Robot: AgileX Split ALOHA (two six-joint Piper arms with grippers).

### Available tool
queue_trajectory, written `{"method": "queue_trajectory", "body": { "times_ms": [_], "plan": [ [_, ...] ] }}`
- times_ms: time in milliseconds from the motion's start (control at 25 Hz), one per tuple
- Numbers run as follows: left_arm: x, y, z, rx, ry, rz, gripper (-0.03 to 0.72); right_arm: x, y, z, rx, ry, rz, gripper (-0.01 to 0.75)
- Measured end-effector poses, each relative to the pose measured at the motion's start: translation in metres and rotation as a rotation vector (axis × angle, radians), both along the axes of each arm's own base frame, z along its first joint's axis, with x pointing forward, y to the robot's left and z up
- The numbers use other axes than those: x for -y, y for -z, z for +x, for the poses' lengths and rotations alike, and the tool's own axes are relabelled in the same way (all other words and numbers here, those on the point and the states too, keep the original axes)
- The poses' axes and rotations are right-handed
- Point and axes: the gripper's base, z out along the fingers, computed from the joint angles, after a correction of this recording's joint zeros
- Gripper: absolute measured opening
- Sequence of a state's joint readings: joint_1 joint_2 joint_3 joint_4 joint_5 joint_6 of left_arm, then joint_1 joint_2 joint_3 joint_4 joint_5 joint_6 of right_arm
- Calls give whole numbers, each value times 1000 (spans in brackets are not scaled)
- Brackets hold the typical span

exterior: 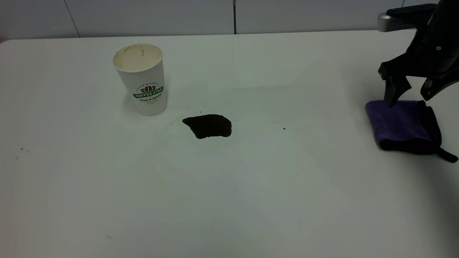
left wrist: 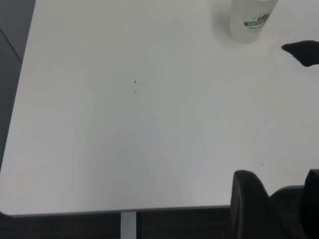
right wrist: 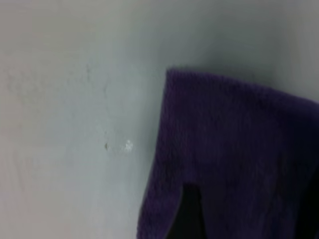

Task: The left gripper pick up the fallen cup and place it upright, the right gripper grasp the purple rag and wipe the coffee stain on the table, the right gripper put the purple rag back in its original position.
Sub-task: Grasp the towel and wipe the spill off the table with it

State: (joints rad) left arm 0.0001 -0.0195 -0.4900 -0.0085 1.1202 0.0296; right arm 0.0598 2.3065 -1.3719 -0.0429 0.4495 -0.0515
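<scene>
While the paper coffee cup [exterior: 140,78] stands upright toward the far left of the white table [exterior: 229,200], the dark coffee stain [exterior: 208,125] lies just beside it, nearer the table's middle. Over by the right edge, the right gripper [exterior: 410,94] hangs with its jaws spread wide above the far edge of the folded purple rag [exterior: 403,125], one fingertip at the cloth. The left gripper [left wrist: 279,199] is raised by the table's near edge, well apart from the cup, its jaws apart and holding nothing.
</scene>
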Motion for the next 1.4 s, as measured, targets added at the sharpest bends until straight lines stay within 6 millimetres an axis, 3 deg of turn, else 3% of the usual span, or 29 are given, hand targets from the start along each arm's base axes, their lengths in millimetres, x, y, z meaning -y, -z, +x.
{"method": "queue_trajectory", "body": {
  "times_ms": [280, 440, 600, 800, 920, 1000, 1240, 1400],
  "plan": [
    [0, 0, 0, 0, 0, 0, 283, -2, 29, 7, -65, 5, 13, 712],
    [0, 0, 0, 0, 0, 0, 283, -3, 44, 3, -101, 24, 28, 633],
    [0, 0, 0, 0, 0, 0, 283, -4, 51, 2, -114, 45, 45, 453],
    [0, 0, 0, 0, 0, 0, 283, -6, 53, 3, -115, 47, 62, 97],
    [0, 0, 0, 0, 0, 0, 283, -15, 49, 5, -115, 5, 68, 60],
    [0, 0, 0, 0, 0, 0, 283, -33, 41, 8, -119, -38, 94, 59],
    [0, 0, 0, 0, 0, 0, 283, -133, -11, 27, -40, -223, 228, 59],
    [0, 0, 0, 0, 0, 0, 283, -185, -22, 29, 4, -318, 264, 59]
  ]
}}
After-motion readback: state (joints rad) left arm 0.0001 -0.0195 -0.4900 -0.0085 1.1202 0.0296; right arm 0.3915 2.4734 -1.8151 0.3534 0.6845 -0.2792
